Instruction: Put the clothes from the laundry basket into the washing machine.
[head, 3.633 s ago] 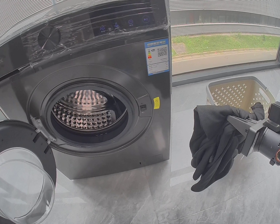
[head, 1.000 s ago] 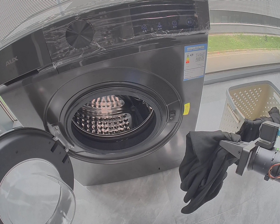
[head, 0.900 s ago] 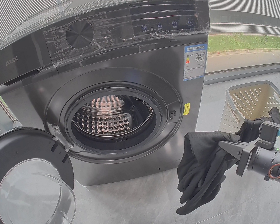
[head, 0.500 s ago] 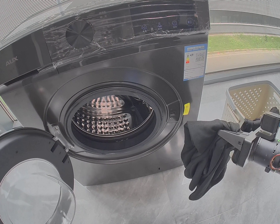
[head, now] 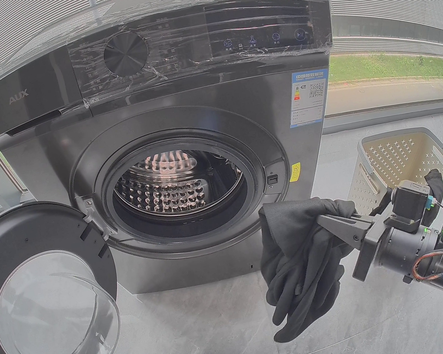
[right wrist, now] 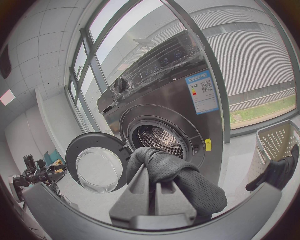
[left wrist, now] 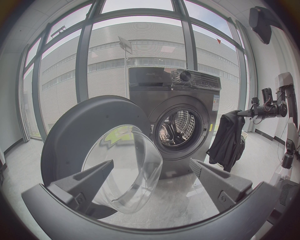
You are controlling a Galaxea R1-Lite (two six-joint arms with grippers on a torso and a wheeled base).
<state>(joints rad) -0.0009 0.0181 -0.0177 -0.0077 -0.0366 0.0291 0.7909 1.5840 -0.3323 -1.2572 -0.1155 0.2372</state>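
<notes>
Hanging from the right gripper (head: 324,221), jaws clamped on it, the black garment (head: 298,262) dangles off the floor (head: 203,330) between the washing machine (head: 165,111) and the laundry basket (head: 398,155); the left gripper (left wrist: 150,162) holds its jaws wide.

One dark garment (head: 298,262) hangs bunched from the right tool (head: 325,220) before the grey washing machine's (head: 161,92) lower right front, its door (head: 16,244) swung fully open; the cream laundry basket (head: 395,155) stands upright nearby, another dark piece (head: 435,183) draped over its rim.

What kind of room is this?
Probably a laundry corner: a washing machine with its door open, a laundry basket on the floor beside it, and dark clothes held up in front.
</notes>
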